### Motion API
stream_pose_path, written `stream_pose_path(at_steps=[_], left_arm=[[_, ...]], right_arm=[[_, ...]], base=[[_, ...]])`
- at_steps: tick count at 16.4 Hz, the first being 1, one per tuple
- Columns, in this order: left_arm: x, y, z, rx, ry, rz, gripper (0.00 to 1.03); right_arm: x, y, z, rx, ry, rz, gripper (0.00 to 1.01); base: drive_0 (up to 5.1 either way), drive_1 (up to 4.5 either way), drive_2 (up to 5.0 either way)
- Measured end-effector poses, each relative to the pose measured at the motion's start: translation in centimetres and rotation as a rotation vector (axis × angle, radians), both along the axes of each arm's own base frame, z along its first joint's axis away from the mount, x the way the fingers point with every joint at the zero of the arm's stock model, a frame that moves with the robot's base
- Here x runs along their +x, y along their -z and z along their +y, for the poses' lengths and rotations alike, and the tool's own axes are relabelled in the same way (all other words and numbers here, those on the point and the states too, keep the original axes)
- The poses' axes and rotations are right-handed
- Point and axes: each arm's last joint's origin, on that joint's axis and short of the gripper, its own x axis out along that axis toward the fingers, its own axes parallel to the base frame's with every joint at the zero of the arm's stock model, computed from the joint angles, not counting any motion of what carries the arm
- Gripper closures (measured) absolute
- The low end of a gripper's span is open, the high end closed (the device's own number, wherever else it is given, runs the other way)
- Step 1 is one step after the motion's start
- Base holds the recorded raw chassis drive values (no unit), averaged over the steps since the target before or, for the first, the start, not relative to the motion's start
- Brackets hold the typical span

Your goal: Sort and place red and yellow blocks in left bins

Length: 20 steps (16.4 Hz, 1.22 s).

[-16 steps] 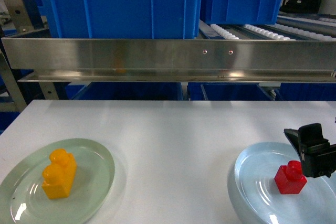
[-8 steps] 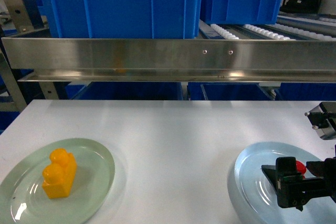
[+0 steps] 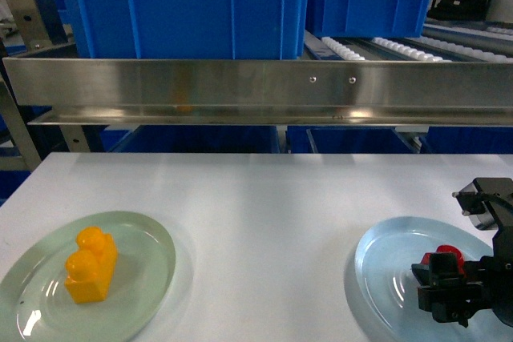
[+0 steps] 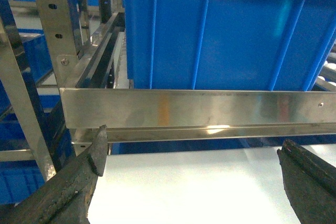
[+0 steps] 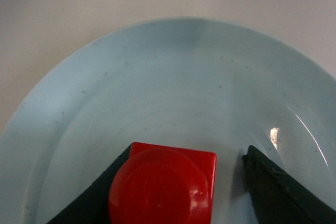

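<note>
Right end effector [image 5: 173, 192] spread around small glossy red one-stud plastic cube [image 5: 163, 187] on pale-blue glass plate [image 5: 157, 82], lower frame; centre, then close squarely on flat sides.

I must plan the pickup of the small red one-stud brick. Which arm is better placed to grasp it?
The right. Its gripper is at the small red one-stud brick on the pale blue plate, fingers either side. The left gripper faces the big blue crate.

You had the right gripper [image 3: 446, 298] down over the red block [image 3: 448, 255] on the blue plate [image 3: 385, 278], jaw state unclear. Left of that plate sat the yellow brick [image 3: 90, 265] on a green plate [image 3: 152, 278].
</note>
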Motion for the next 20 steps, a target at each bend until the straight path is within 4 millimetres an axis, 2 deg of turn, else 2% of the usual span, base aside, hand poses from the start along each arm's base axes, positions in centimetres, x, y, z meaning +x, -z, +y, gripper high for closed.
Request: stream_pose_path(at_steps=[4, 6, 8, 11, 15, 18, 20], left_arm=[[0.0, 0.0, 0.0, 0.000, 0.000, 0.000, 0.05], [0.0, 0.0, 0.0, 0.000, 0.000, 0.000, 0.05], [0.0, 0.0, 0.0, 0.000, 0.000, 0.000, 0.05], [0.0, 0.0, 0.0, 0.000, 0.000, 0.001, 0.05], [0.0, 0.0, 0.0, 0.000, 0.000, 0.000, 0.05], [0.0, 0.0, 0.0, 0.000, 0.000, 0.000, 0.05], [-0.1, 0.1, 0.0, -0.004, -0.002, 0.025, 0.05]], right_arm=[[-0.1, 0.0, 0.0, 0.000, -0.002, -0.004, 0.52], [-0.5, 0.0, 0.0, -0.002, -0.004, -0.022, 0.70], [-1.2, -0.8, -0.1, -0.001, -0.003, -0.057, 0.74], [-2.9, -5.0, -0.5, 0.000, 0.001, -0.240, 0.74], [-7.8, -10.7, -1.3, -0.014, 0.001, -0.413, 0.74], [-11.1, -14.4, -1.8, -0.021, 0.018, -0.535, 0.74], [-12.0, -16.0, -1.9, -0.022, 0.017, -0.619, 0.74]], base=[[0.0, 0.00, 0.0], [0.0, 0.00, 0.0], [0.0, 0.00, 0.0], [0.0, 0.00, 0.0], [0.0, 0.00, 0.0], [0.0, 0.00, 0.0], [0.0, 0.00, 0.0]])
